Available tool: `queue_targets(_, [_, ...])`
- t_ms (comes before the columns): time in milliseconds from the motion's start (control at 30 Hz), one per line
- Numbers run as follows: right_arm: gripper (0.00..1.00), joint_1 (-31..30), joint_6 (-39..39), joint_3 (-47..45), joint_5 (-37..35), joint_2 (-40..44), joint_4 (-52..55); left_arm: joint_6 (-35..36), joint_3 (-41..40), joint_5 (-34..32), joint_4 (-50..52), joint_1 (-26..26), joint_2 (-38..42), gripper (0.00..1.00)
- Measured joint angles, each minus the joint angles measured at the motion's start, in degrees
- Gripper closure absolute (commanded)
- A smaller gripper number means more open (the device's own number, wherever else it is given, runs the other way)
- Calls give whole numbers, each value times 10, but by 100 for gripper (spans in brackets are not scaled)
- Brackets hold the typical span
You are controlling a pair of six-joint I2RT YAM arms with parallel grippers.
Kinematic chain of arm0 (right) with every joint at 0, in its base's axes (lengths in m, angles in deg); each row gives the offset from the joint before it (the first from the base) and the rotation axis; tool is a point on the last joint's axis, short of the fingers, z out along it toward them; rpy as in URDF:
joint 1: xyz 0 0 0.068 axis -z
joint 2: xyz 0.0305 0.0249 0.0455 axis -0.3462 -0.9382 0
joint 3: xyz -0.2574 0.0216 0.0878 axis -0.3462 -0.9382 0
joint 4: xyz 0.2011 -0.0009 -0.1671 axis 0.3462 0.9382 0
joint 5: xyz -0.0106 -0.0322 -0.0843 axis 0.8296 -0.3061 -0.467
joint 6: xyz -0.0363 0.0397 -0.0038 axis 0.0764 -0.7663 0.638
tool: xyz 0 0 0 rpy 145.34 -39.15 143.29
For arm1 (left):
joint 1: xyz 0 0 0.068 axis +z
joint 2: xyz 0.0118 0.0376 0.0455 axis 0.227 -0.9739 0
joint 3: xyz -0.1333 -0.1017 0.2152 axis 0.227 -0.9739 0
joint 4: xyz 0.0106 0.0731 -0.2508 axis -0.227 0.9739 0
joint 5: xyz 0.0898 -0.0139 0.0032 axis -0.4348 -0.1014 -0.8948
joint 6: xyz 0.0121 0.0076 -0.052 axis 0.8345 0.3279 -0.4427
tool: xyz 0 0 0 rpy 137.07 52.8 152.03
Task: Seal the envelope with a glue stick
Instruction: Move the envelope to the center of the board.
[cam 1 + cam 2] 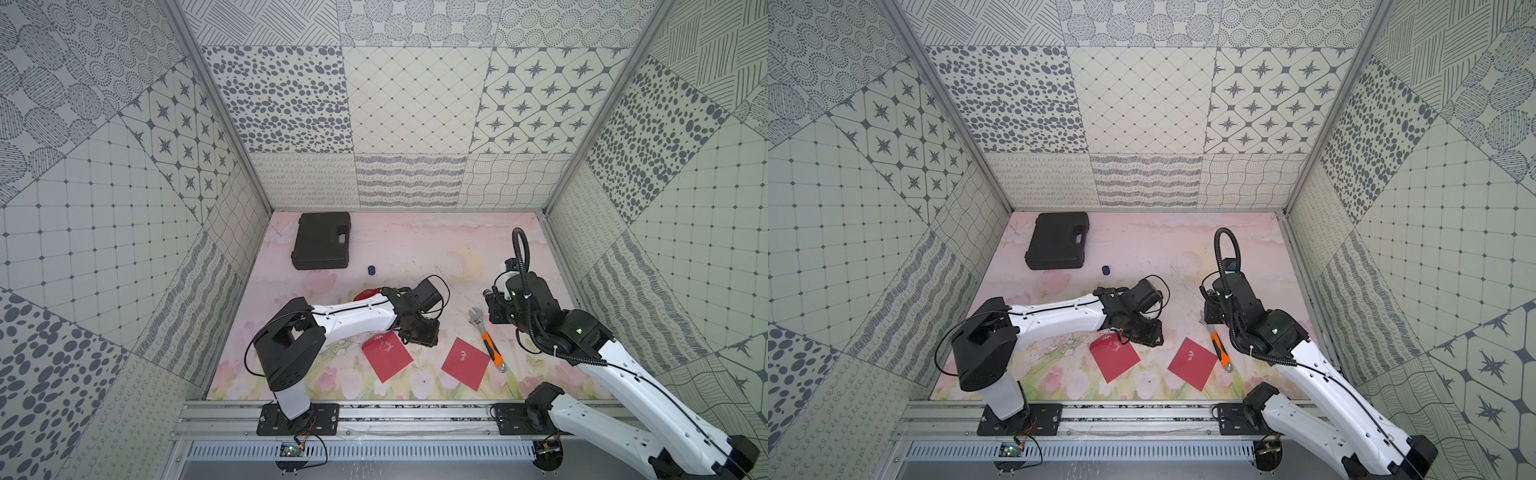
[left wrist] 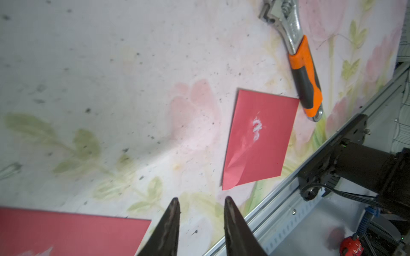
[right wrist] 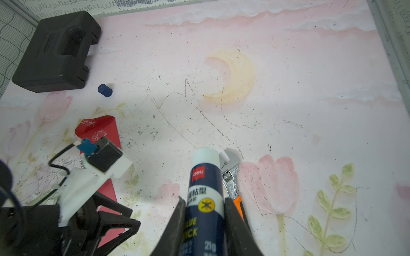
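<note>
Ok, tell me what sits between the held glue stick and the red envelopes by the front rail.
The wrench lies flat on the mat between the glue stick and the nearer envelope, its handle beside that envelope's edge. The left gripper, fingers open, hangs by the farther envelope's corner. Nothing else visible.

walls (image 1: 415,104): grey patterned panels | floor (image 1: 415,249): pink floral mat | light: even

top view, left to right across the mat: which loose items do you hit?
Black case → first red envelope → second red envelope → orange-handled wrench. Blue cap and the arm-covered red envelope omitted: they overlap the first envelope's span.
</note>
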Motion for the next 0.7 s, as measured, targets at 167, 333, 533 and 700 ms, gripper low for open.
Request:
queue_targets(167, [100, 0, 0, 0, 6, -11, -4, -9, -57, -71, 65, 7, 73, 57])
queue_targets(333, [100, 0, 0, 0, 12, -15, -10, -34, -121, -127, 117, 23, 142, 54])
queue_targets(533, [100, 0, 0, 0, 19, -23, -18, -52, -181, -162, 134, 70, 178, 51])
queue_targets(700, [100, 0, 0, 1, 20, -25, -19, -50, -195, -175, 132, 104, 164, 50])
